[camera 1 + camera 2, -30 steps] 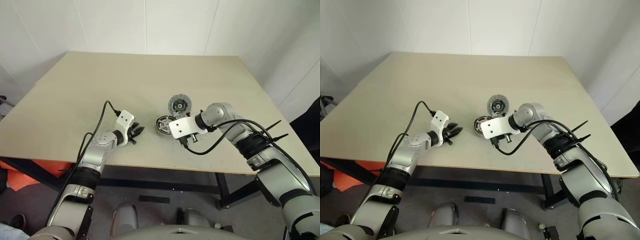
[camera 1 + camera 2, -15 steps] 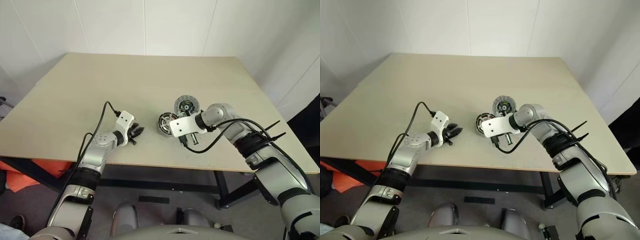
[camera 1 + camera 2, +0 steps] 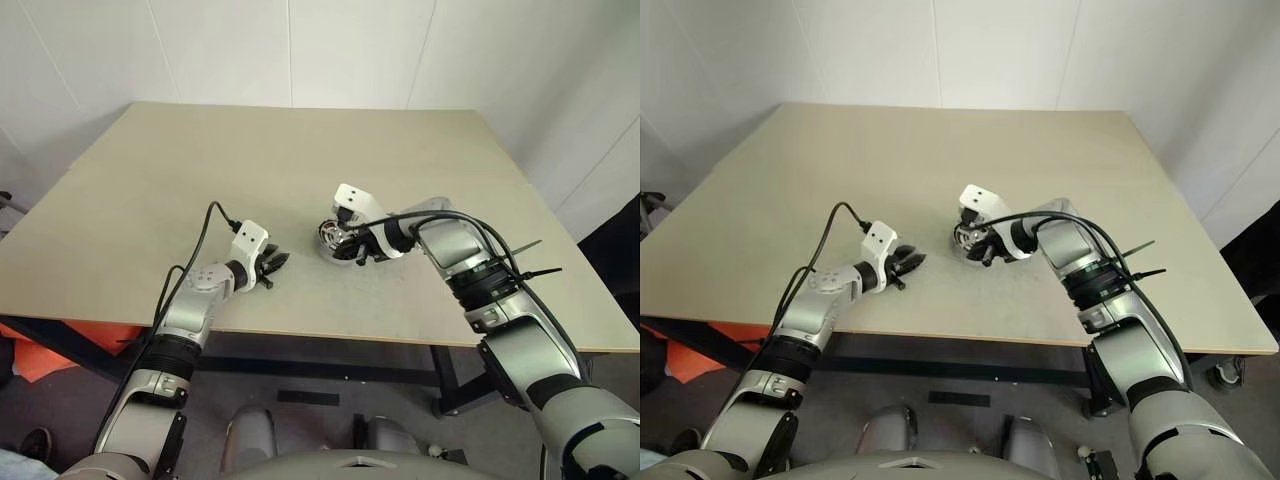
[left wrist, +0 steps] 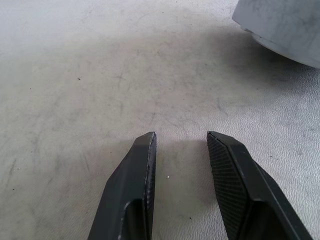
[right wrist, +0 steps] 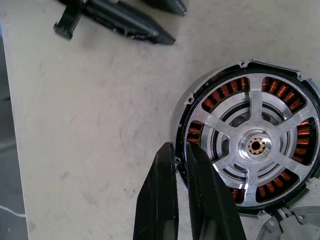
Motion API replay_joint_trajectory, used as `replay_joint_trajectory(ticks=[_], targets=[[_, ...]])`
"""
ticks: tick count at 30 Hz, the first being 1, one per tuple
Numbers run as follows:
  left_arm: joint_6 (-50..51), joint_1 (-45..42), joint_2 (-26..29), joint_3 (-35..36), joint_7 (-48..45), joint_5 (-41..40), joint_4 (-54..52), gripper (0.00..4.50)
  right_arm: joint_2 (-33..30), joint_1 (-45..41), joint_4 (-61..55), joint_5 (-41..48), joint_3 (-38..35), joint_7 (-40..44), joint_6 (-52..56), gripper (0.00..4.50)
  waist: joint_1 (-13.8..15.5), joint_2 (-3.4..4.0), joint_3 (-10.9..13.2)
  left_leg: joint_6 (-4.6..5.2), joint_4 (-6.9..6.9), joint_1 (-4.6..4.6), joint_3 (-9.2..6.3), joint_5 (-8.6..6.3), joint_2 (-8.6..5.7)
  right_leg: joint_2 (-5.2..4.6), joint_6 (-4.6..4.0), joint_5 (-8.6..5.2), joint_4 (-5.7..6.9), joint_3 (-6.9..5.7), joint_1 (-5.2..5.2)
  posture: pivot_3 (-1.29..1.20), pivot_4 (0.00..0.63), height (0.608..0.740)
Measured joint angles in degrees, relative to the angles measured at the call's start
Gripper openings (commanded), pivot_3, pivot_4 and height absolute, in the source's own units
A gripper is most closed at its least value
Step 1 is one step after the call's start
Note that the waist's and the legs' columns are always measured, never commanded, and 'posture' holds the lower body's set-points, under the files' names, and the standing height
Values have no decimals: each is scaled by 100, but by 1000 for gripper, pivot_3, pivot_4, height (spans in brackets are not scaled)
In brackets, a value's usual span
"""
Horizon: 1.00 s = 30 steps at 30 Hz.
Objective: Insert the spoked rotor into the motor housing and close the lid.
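Silver arms — black cables, fingers

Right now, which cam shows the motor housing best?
Right wrist view: the motor housing faces the camera, with copper windings and a spoked silver piece over its centre clear. In the eye views it is small and partly behind the right hand. The left wrist view catches a grey edge, probably its side.

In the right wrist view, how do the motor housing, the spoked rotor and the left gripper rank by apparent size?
1. motor housing, largest.
2. spoked rotor, slightly smaller, sitting inside it.
3. left gripper, smallest here; it is farther away and cut by the picture's edge, so unsure.
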Motion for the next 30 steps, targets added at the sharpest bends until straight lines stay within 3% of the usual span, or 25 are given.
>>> replay_joint_trajectory(ticks=[9,20,26,30], targets=[[-1,-1,4,1,2,-6,-4,1747,254,-86,-223,440,-96,-599,1027,18,8,0,0,-11,-24,4,0,6,-2,0,2,-1,-13,0,-2,0,0,740],[-1,-2,8,4,12,-16,-2,1747,343,29,-791,971,-56,-965,1338,3617,7,0,0,-18,-30,7,0,10,-3,1,4,-2,-16,1,-4,0,0,740],[-2,-49,9,5,-14,-26,61,1747,273,-401,-1174,1400,-643,-1250,1621,3617,12,0,0,-19,-31,8,0,11,-3,2,16,-9,-16,1,-4,0,0,740],[29,-151,-34,35,-127,-125,193,1747,-87,-615,-1314,1405,-963,-1525,972,3617,61,-1,0,-21,-29,7,0,12,-4,0,15,-8,-19,2,0,0,0,740]])
